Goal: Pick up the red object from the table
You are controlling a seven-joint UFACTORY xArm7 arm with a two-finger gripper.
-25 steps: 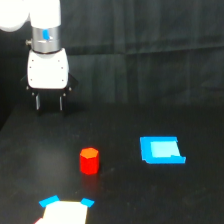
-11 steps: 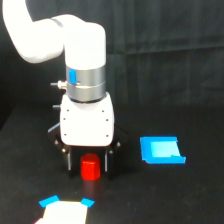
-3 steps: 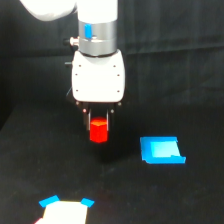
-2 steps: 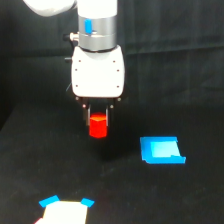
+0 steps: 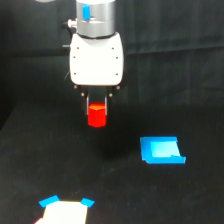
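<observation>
My pincer is closed on the red block, which hangs straight below me, clear above the dark surface.

The gripper hangs above the table with the red object clamped between its fingers, and bare dark surface lies directly beneath it. A flat blue piece lies off toward the exterior view's right, well apart. A white card with blue corners sits at the near edge, also well clear.
</observation>
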